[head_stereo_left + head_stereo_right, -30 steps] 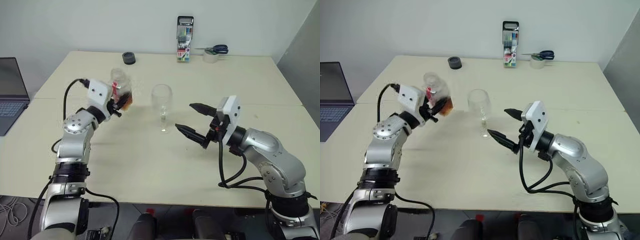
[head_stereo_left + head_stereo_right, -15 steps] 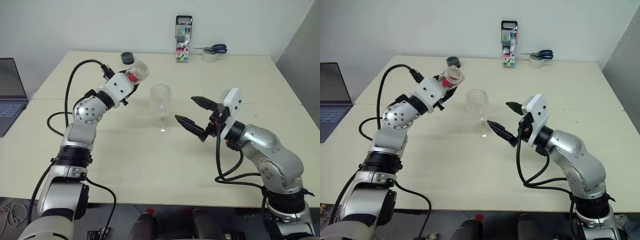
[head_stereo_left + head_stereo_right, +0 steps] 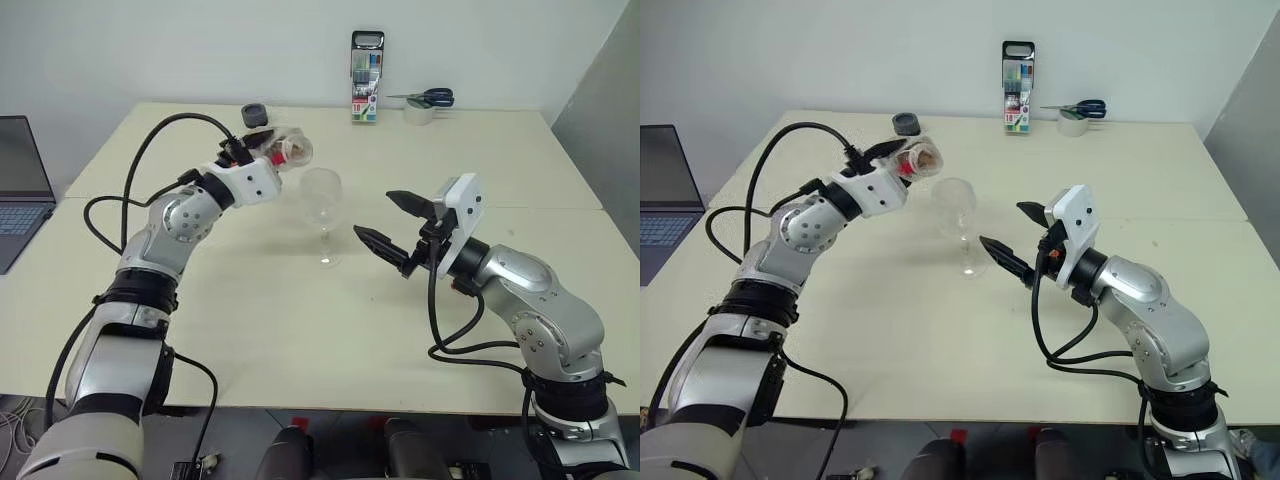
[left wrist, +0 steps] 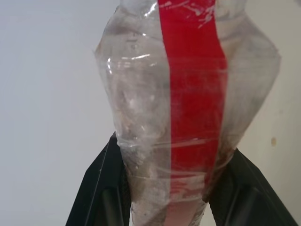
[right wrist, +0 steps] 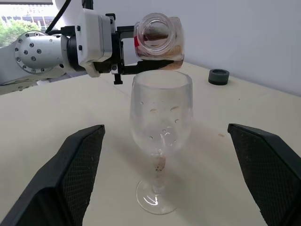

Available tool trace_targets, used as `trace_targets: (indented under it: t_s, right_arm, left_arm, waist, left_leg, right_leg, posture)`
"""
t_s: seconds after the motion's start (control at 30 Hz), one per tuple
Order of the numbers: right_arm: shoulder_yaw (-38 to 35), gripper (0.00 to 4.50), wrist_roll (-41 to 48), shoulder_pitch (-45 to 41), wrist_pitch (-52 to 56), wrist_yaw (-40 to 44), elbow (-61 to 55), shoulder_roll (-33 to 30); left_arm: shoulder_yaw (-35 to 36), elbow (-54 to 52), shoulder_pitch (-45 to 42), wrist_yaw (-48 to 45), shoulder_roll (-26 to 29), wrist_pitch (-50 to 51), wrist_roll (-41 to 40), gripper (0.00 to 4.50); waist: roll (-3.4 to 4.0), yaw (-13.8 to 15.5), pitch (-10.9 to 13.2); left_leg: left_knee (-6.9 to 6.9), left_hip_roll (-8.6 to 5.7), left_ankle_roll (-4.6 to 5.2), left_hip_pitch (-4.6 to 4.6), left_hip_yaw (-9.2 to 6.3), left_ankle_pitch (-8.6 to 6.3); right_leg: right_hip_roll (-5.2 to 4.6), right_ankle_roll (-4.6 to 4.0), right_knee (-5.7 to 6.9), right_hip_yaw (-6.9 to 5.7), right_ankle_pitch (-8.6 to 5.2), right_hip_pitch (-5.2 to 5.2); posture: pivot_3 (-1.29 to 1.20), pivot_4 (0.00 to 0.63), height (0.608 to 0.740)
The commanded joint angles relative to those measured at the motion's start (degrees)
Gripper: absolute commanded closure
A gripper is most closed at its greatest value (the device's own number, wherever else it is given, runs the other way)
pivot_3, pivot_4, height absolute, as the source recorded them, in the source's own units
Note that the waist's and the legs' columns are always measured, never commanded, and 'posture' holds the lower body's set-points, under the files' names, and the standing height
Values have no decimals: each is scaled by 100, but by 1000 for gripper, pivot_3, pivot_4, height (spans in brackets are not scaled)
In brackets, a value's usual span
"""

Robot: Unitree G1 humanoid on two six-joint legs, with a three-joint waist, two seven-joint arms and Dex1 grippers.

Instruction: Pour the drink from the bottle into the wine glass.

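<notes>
We see one bottle [image 3: 284,150] tipped above the one wine glass [image 3: 322,198] standing mid-table, clamped by our left gripper [image 3: 262,150], while our right gripper [image 3: 390,222] gapes empty beside the glass.

An office or lab workroom is showing here: a plain cream desk [image 3: 300,330] is standing against a bare white wall, a laptop [image 3: 20,190] is sitting beyond its left edge, and markers [image 3: 367,90], scissors [image 3: 432,97] and tape [image 3: 420,114] are lying along its far edge
</notes>
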Motion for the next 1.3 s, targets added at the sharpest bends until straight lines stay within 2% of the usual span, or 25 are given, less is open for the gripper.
trace_targets:
  t_s: [0.03,0.63,1.03,1.3]
  right_arm:
    - [0,0,-24,-95,-71,-25,-115,-7]
    - [122,0,-240,-44,-94,-31,-124,-30]
    - [-25,0,-14,144,-545,496,-90,-54]
    - [-8,0,-43,152,-528,487,-52,-49]
  left_arm:
    - [-37,155,-345,382,112,-272,180,2813]
    - [-392,663,-804,1096,294,-740,804,2813]
    - [-492,603,-947,1225,401,-775,1012,2813]
    - [-529,661,-1086,1267,473,-803,1106,2813]
  waist:
    - [0,-10,0]
    - [0,-66,0]
    - [0,-78,0]
    - [0,-101,0]
  left_leg:
    - [0,-1,0,-1,-1,0]
    - [0,-1,-7,-2,1,4]
    - [0,-2,-7,-2,6,4]
    - [1,-2,-9,-2,6,5]
  right_leg:
    - [0,0,0,-1,0,0]
    - [0,0,2,-2,0,-1]
    - [0,0,2,-3,0,0]
    - [0,0,4,-3,0,0]
  posture:
    - [0,150,740]
    - [0,150,740]
    - [0,150,740]
    - [0,150,740]
